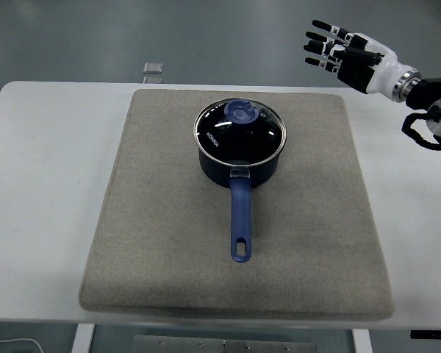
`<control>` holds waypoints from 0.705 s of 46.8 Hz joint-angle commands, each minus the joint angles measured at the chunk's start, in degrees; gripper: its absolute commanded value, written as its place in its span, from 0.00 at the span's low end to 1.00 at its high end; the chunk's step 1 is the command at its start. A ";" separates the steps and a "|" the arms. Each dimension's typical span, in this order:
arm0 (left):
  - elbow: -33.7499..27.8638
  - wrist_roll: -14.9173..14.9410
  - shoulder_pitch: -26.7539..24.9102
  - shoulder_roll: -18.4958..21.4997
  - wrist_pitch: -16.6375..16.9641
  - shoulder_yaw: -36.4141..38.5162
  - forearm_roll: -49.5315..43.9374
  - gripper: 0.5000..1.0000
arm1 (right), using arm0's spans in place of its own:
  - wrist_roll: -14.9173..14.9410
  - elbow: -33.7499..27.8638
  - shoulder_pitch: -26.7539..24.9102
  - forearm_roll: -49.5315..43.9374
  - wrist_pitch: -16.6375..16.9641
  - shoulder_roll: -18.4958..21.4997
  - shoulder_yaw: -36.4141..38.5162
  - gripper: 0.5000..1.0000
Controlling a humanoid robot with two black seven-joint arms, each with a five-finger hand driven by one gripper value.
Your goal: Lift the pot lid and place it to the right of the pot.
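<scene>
Right hand (336, 45) hovers open, fingers spread; lidded pot's (239, 140) handle (240, 220) points toward the near edge

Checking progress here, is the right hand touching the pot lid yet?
Apart. The head view shows the right hand raised past the mat's far right corner, with bare mat between it and the pot lid.

Glass lid (240, 130) (blue knob) on dark blue pot (235, 166)

The pot (239, 151) sits on the mat (140, 243) with the lid (239, 131) on it, handle (240, 220) toward the near edge.
</scene>
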 commanded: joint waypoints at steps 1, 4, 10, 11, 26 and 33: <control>0.10 -0.09 0.09 0.00 0.00 0.00 0.00 1.00 | 0.01 0.00 0.09 -0.02 0.00 -0.01 -0.07 0.85; 0.10 -0.09 0.09 0.00 0.09 0.00 0.00 1.00 | 0.01 0.00 0.09 -0.11 0.00 -0.01 -0.07 0.85; -0.07 -0.09 0.01 0.00 0.09 -0.09 0.00 1.00 | 0.01 0.00 0.09 -0.73 0.00 -0.01 -0.07 0.85; -0.16 -0.09 0.01 0.00 0.00 -0.09 0.00 1.00 | 0.01 0.00 0.00 -0.73 0.08 0.08 -0.16 0.85; 0.01 -0.09 0.01 0.00 0.09 -0.09 0.00 1.00 | 0.09 0.00 0.09 -0.99 -0.18 -0.01 -0.60 0.85; 0.10 -0.09 0.01 0.00 0.09 0.00 0.00 1.00 | 0.09 0.00 0.18 -0.99 -0.18 -0.01 -0.42 0.85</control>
